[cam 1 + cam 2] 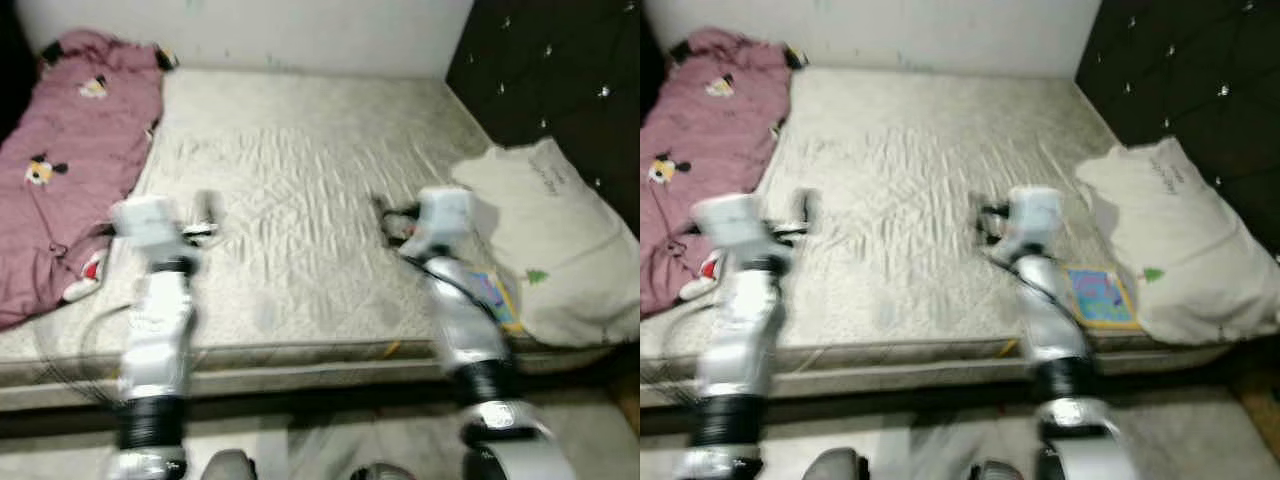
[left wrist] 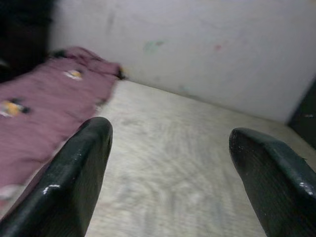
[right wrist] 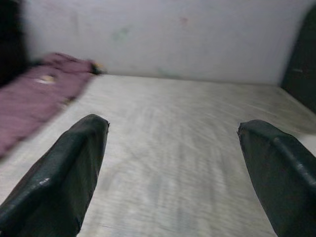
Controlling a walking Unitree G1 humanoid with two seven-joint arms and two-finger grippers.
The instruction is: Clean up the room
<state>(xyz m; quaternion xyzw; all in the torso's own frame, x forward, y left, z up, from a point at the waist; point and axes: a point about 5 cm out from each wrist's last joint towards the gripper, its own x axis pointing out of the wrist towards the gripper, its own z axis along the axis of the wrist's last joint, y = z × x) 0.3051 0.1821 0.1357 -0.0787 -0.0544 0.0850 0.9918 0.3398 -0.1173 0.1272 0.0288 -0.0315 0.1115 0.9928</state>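
Left eye view: both grippers, left [image 2: 168,163] and right [image 3: 170,168], hang spread and empty over the wrinkled beige mattress [image 1: 300,180]; the crumpled pink cartoon-print blanket [image 1: 70,160] lies far left, so approach it squarely and grip a thick fold.

Bed [image 1: 300,180]: bare, pale, wrinkled mattress surface extending to the white wall. Pink blanket [image 1: 70,160]: printed with cartoon mouse figures, lying crumpled along the bed's left side from the far corner toward the near edge. White pillow [image 1: 555,240]: lying flat on the bed's right side, against the dark tufted headboard [image 1: 560,70]. Colourful book [image 1: 1098,296]: flat on the mattress, just beside the pillow's near-left edge.
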